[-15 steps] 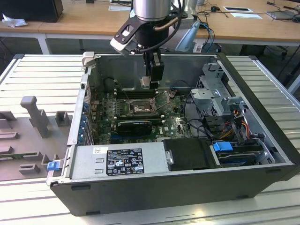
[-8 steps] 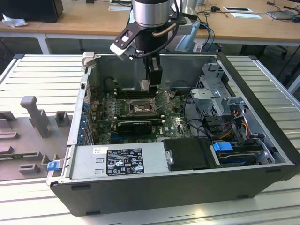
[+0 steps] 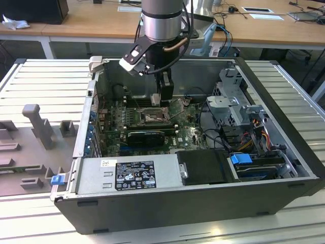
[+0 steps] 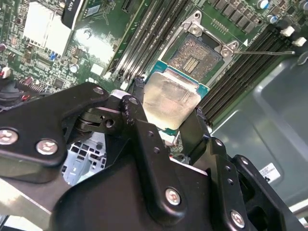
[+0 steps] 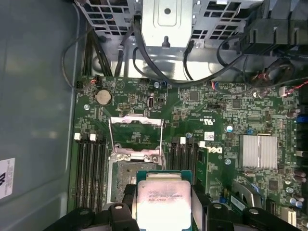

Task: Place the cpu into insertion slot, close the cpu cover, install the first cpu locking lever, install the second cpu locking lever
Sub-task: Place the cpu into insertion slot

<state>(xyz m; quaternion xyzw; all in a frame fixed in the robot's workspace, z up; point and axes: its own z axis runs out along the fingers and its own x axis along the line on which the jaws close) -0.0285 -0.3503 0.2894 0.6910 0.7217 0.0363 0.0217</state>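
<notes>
My gripper (image 4: 168, 120) is shut on the cpu (image 4: 171, 98), a flat square chip with a pale metal top, held by two opposite edges between the black fingers (image 4: 137, 113). The chip hangs just above the insertion slot (image 4: 195, 55), partly overlapping it in both wrist views. The slot (image 5: 121, 179) lies bare, its brownish contact field showing. The cpu cover (image 5: 137, 132) is swung open, standing away from the slot on its hinge side. In the exterior view the gripper (image 3: 163, 100) reaches down into the computer case over the slot (image 3: 152, 116).
Thin locking levers (image 4: 264, 52) stand released beside the slot. Black memory slots (image 5: 91, 159) flank it on both sides. A silver heatsink (image 5: 258, 150), cables (image 5: 144, 53) and a metal drive cage (image 3: 236, 101) sit around the green motherboard inside the case walls (image 3: 284, 127).
</notes>
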